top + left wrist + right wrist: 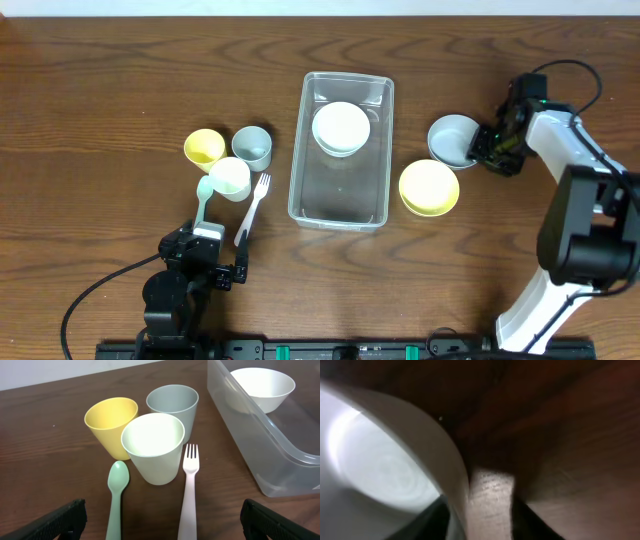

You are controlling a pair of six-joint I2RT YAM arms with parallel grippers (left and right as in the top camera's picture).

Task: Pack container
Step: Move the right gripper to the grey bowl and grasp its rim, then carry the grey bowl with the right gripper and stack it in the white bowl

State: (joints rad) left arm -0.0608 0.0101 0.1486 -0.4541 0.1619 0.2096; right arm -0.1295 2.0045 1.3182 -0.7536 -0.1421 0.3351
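**Q:** Where is the container, and how does it lie?

**A:** The container (299, 150), a clear tub, sits mid-table (100, 90). Its long axis runs straight away from the robot. A white bowl (341, 128) rests in the far half. The near half is bare.

**Q:** Which arm is at work?

**A:** The right gripper (488, 147) is low at the outer rim of a grey bowl (450, 140), on the side away from the container. In the wrist view its two fingers stand apart with the bowl's wall rising between them. They straddle the rim but have not pinched it.

**Q:** Which way must that bowl go?

**A:** Sideways to the robot's left. The grey bowl stands near the container's right wall, level with its middle. A yellow bowl (429, 187) sits just nearer the robot, close to the grey one. I judge the move to be a lift over the right wall, then down into the bare near half or onto the white bowl.

**Q:** And the other arm?

**A:** The left gripper (167, 521) hangs back by the near edge, jaws spread wide and holding nothing. It faces three cups (150, 450), a spoon (116, 495) and a fork (188, 485), all left of the container. The right arm is plainly better placed for the bowls
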